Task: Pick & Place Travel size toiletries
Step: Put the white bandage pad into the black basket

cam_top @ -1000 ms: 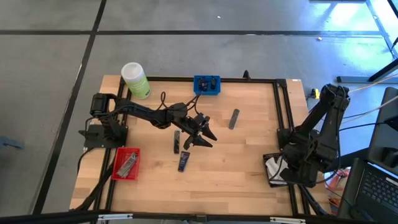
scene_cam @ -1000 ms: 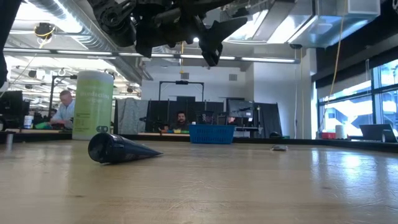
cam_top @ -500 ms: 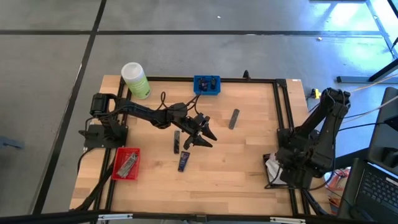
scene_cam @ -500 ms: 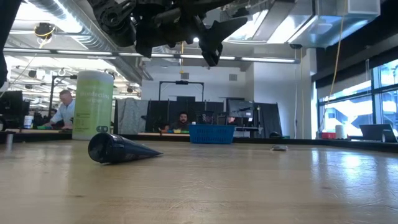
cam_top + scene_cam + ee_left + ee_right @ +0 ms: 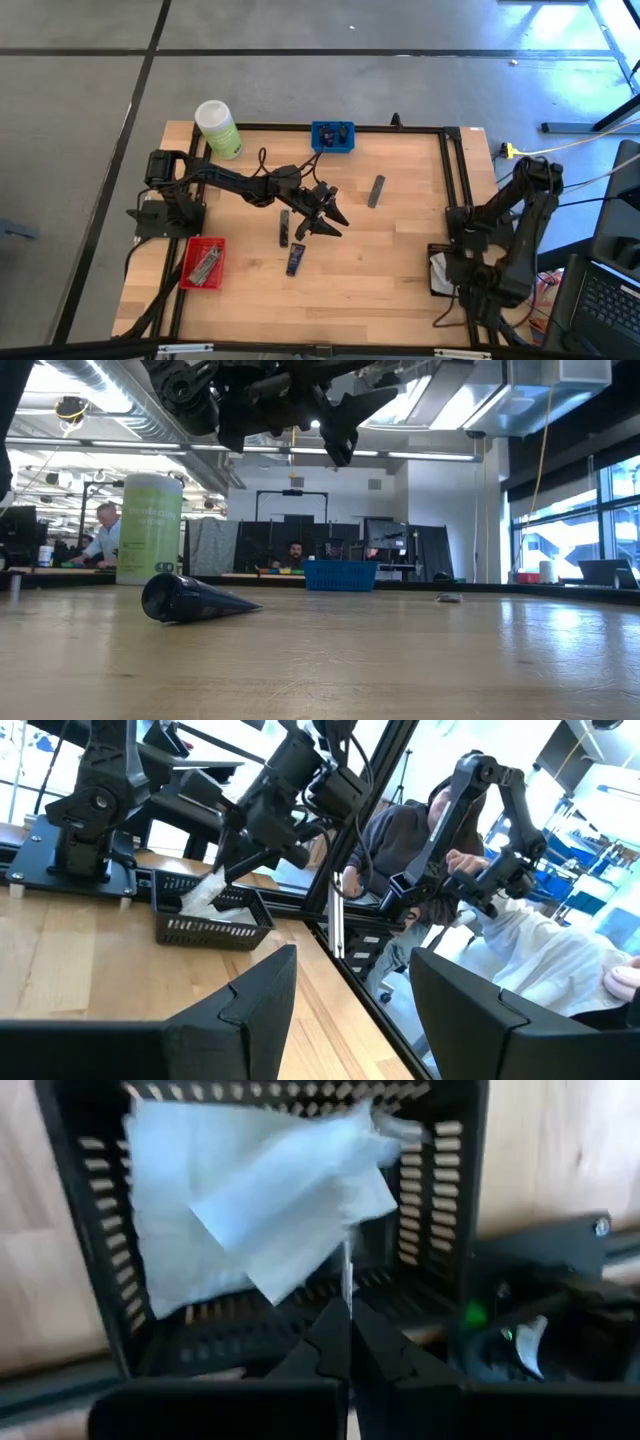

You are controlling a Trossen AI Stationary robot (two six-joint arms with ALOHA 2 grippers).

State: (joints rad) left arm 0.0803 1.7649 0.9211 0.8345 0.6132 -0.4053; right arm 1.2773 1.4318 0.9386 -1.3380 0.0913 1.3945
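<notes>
Travel toiletries on wooden table; two claws.

High view: left claw over table centre, fingers apart, empty; dark navy tube and slim dark tube just beside it, grey tube apart.
Low view: dark cone lying on table.
Right wrist view: right claw pressed together above black slotted tray holding white sachets.

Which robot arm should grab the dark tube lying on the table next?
Probably the left. Its open gripper hangs beside the navy tube. The right gripper is shut on a white sachet over the black tray at the table's right edge.
</notes>
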